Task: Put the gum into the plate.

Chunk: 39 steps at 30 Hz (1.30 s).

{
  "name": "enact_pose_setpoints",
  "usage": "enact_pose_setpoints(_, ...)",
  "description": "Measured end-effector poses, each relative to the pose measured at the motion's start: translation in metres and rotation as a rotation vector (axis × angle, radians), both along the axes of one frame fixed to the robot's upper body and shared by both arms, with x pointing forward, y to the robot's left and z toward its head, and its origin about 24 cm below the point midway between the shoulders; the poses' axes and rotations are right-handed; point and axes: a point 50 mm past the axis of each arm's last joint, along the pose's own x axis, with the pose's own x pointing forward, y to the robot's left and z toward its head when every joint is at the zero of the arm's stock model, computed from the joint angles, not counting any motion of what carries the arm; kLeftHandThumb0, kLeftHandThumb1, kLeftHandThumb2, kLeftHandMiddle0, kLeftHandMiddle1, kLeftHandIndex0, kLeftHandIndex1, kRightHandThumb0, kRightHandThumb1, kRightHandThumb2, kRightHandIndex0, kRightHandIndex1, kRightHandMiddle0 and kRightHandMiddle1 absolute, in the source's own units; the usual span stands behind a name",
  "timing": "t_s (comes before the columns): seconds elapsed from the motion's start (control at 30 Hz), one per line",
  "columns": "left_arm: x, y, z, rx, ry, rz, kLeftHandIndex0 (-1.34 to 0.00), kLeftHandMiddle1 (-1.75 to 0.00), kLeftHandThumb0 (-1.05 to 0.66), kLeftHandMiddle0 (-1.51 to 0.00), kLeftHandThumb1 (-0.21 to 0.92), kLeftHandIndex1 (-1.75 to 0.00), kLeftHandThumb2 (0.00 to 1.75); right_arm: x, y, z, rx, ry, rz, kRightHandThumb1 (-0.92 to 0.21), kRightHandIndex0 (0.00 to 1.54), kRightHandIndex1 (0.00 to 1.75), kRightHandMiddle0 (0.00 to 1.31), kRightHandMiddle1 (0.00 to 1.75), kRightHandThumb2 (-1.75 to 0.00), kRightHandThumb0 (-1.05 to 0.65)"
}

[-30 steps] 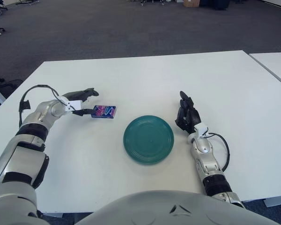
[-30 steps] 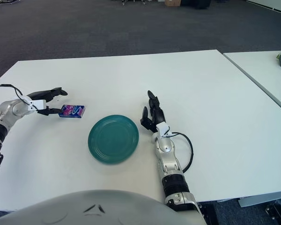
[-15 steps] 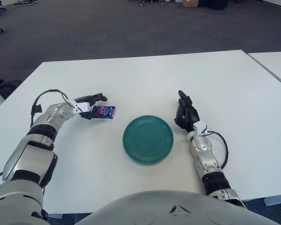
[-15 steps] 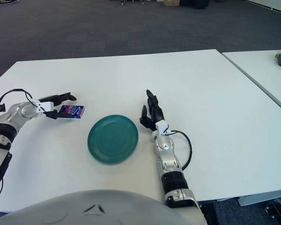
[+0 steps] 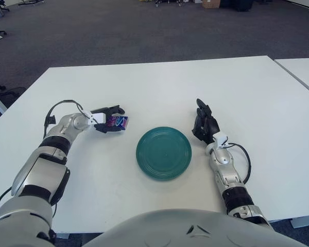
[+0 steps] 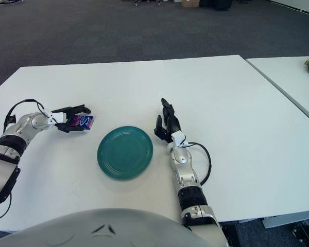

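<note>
The white worktop (image 5: 159, 87) carried a green plate (image 5: 164, 153) at the centre of the frame. The gum pack (image 5: 117, 122), purple and blue, lay on the worktop left of the plate and apart from it, not in it. The left hand (image 5: 107, 119) was at the gum, at the left of the frame, fingers along the far side of the pack and the thumb along its near edge; whether it had a firm grip could not be told. The right hand (image 5: 205, 125) showed just right of the plate, its fingers extended and holding nothing.
</note>
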Motion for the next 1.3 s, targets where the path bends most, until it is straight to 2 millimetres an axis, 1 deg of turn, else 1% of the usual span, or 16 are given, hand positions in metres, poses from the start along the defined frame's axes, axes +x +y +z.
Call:
enact_pose_setpoints(0.3, -0.002, -0.006, -0.008, 0.028, -0.022, -0.004, 0.00, -0.02, -1.05, -0.14, 0.92, -0.85, 0.32, 0.001, -0.001, -0.002, 0.002, 0.010, 0.000, -0.92, 0.01, 0.00, 0.00, 0.16, -0.95, -0.71)
enact_pose_setpoints(0.57, -0.001, -0.009, -0.013, 0.073, -0.068, 0.002, 0.00, -0.03, -1.05, -0.19, 0.92, -1.08, 0.29, 0.001, -0.002, -0.003, 0.000, 0.014, 0.003, -0.92, 0.00, 0.00, 0.00, 0.12, -0.94, -0.73)
enact_pose_setpoints(0.7, -0.001, -0.010, -0.018, 0.112, -0.135, 0.013, -0.04, -0.08, -0.96, -0.27, 0.92, -1.26, 0.19, 0.001, -0.002, -0.003, -0.002, 0.013, 0.003, -0.92, 0.00, 0.00, 0.00, 0.13, -0.95, -0.73)
enact_pose_setpoints(0.73, -0.002, -0.010, -0.020, 0.124, -0.154, 0.017, -0.06, -0.13, -0.93, -0.28, 0.92, -1.29, 0.17, 0.001, -0.002, -0.003, -0.002, 0.013, 0.002, -0.92, 0.00, 0.00, 0.00, 0.13, -0.95, -0.73)
enact_pose_setpoints(0.8, -0.004, -0.009, -0.023, 0.147, -0.189, 0.028, -0.08, -0.44, -0.84, -0.18, 0.89, -1.34, 0.12, 0.001, -0.003, -0.002, -0.002, 0.012, 0.002, -0.92, 0.00, 0.00, 0.00, 0.14, -0.95, -0.73)
enact_pose_setpoints(0.83, -0.005, -0.008, -0.025, 0.157, -0.203, 0.035, -0.09, -0.65, -0.78, -0.11, 0.87, -1.39, 0.11, 0.001, -0.003, -0.002, -0.001, 0.012, 0.002, -0.92, 0.01, 0.00, 0.00, 0.15, -0.95, -0.73)
enact_pose_setpoints(0.87, -0.005, -0.008, -0.026, 0.165, -0.214, 0.040, -0.10, -0.79, -0.74, -0.07, 0.86, -1.42, 0.09, 0.001, -0.003, -0.002, -0.001, 0.013, 0.002, -0.92, 0.01, 0.00, 0.00, 0.15, -0.96, -0.73)
enact_pose_setpoints(0.9, -0.006, -0.006, -0.027, 0.176, -0.227, 0.047, -0.11, -0.84, -0.72, -0.06, 0.85, -1.44, 0.09, 0.001, -0.003, -0.002, -0.001, 0.013, 0.002, -0.92, 0.01, 0.00, 0.00, 0.15, -0.96, -0.73)
enact_pose_setpoints(0.93, -0.007, -0.005, -0.028, 0.184, -0.237, 0.053, -0.12, -0.99, -0.66, -0.04, 0.80, -1.48, 0.16, 0.001, -0.004, -0.002, -0.001, 0.013, 0.002, -0.92, 0.01, 0.00, 0.00, 0.16, -0.96, -0.73)
enact_pose_setpoints(0.97, -0.007, -0.004, -0.029, 0.191, -0.247, 0.059, -0.12, -1.04, -0.63, -0.03, 0.75, -1.50, 0.25, 0.001, -0.004, -0.002, 0.000, 0.013, 0.003, -0.92, 0.01, 0.00, 0.00, 0.16, -0.96, -0.73)
enact_pose_setpoints(1.03, -0.008, -0.003, -0.030, 0.215, -0.268, 0.058, -0.13, -1.33, -0.49, -0.04, 0.56, -1.62, 0.62, 0.002, -0.004, -0.002, 0.001, 0.013, 0.006, -0.92, 0.02, 0.01, 0.00, 0.18, -0.96, -0.73)
enact_pose_setpoints(1.07, -0.009, -0.003, -0.031, 0.228, -0.280, 0.056, -0.19, -1.39, -0.47, -0.04, 0.58, -1.63, 0.66, 0.002, -0.004, -0.002, 0.002, 0.012, 0.007, -0.92, 0.02, 0.01, 0.00, 0.18, -0.96, -0.72)
enact_pose_setpoints(1.1, -0.009, -0.002, -0.032, 0.242, -0.294, 0.054, -0.25, -1.46, -0.30, -0.16, 0.58, -1.67, 0.76, 0.002, -0.003, -0.002, 0.002, 0.012, 0.008, -0.92, 0.02, 0.01, 0.00, 0.19, -0.96, -0.72)
enact_pose_setpoints(1.17, -0.011, 0.000, -0.034, 0.280, -0.321, 0.047, -0.34, -1.51, -0.15, -0.29, 0.54, -1.71, 0.90, 0.002, -0.003, -0.002, 0.004, 0.012, 0.009, -0.92, 0.03, 0.01, 0.00, 0.21, -0.96, -0.72)
enact_pose_setpoints(1.23, -0.011, 0.001, -0.034, 0.309, -0.339, 0.045, -0.47, -1.53, -0.06, -0.46, 0.40, -1.73, 1.11, 0.002, -0.003, -0.002, 0.005, 0.012, 0.007, -0.92, 0.04, 0.01, 0.00, 0.22, -0.96, -0.71)
enact_pose_setpoints(1.3, -0.011, 0.003, -0.034, 0.327, -0.351, 0.049, -0.52, -1.58, -0.03, -0.54, 0.31, -1.74, 1.26, 0.002, -0.004, -0.002, 0.005, 0.011, 0.004, -0.92, 0.04, 0.01, 0.00, 0.23, -0.96, -0.71)
